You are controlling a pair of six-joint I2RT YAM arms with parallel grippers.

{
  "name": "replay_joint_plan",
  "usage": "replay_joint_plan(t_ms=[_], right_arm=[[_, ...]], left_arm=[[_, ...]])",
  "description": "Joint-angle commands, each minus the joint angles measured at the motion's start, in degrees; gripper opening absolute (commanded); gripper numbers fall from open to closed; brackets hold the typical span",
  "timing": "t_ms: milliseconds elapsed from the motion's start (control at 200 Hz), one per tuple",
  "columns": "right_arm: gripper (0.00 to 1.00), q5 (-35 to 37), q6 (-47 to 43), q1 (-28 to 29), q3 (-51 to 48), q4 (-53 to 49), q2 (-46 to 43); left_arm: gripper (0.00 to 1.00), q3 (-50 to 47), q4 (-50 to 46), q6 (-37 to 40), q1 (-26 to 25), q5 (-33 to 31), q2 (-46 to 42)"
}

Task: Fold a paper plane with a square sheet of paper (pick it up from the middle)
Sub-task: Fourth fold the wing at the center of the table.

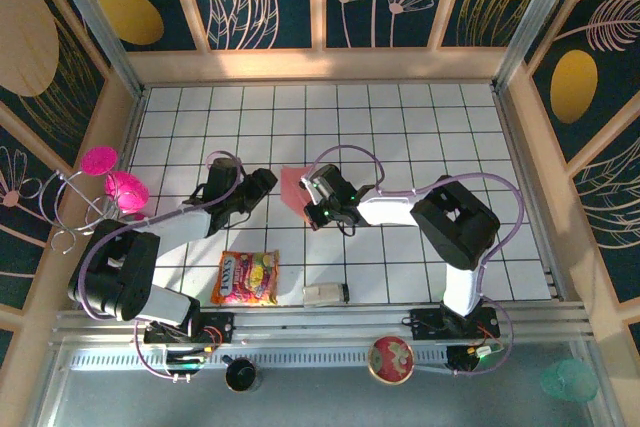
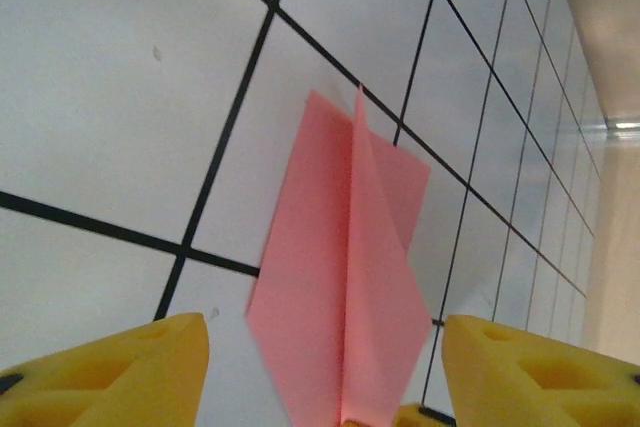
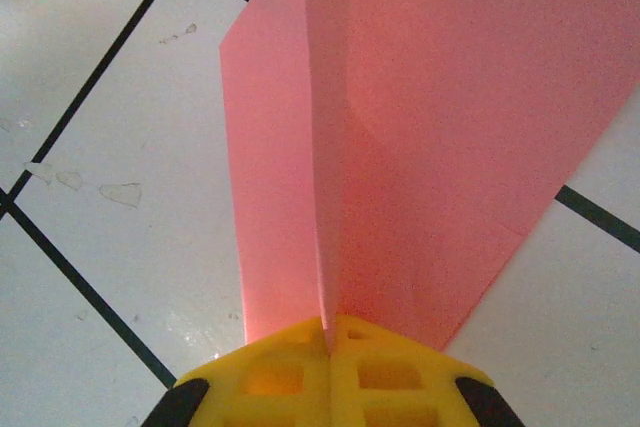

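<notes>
The salmon-pink sheet of paper [image 1: 294,187] is folded along a raised centre crease, with flaps spreading to each side and a pointed outline [image 2: 345,277]. My right gripper [image 1: 314,199] is shut on it, the yellow fingers [image 3: 290,377] pinching the crease [image 3: 430,137] just above the tiled floor. My left gripper [image 1: 264,183] faces the paper from the left, a short way off. It is open, its yellow fingers [image 2: 110,372] stopping short of the paper without touching it.
An orange-yellow snack packet [image 1: 246,278] and a small grey-white object [image 1: 326,294] lie near the front edge. Magenta round pieces on wire loops [image 1: 112,187] stand at the left wall. A round red tin [image 1: 390,359] and a black cup [image 1: 240,375] sit on the front rail.
</notes>
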Motion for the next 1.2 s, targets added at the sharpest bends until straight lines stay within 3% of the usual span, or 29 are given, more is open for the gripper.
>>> replay_joint_plan(t_ms=[0,165,405,776,1196], right_arm=[[0.05,-1.8,1.0,-0.7,-1.4,2.0,0.7],[0.05,-3.0,1.5,-1.2,-3.0,3.8,-0.1],[0.06,-3.9,1.7,-2.0,-4.4,5.0,-0.9],[0.09,-4.6,2.0,-2.2,-4.5,5.6,-1.0],[0.17,-7.7,5.0,-3.8,-3.5,5.7,-2.8]], left_arm=[[0.58,-2.0,7.5,-2.5,-0.4,5.5,0.0],[0.53,-1.7,9.4,-2.4,-3.2,6.9,2.3],[0.61,1.2,11.0,-1.4,-5.4,8.7,7.1],[0.57,5.4,11.1,0.2,-5.7,10.2,12.7],[0.33,8.5,8.3,1.1,-5.7,11.4,14.6]])
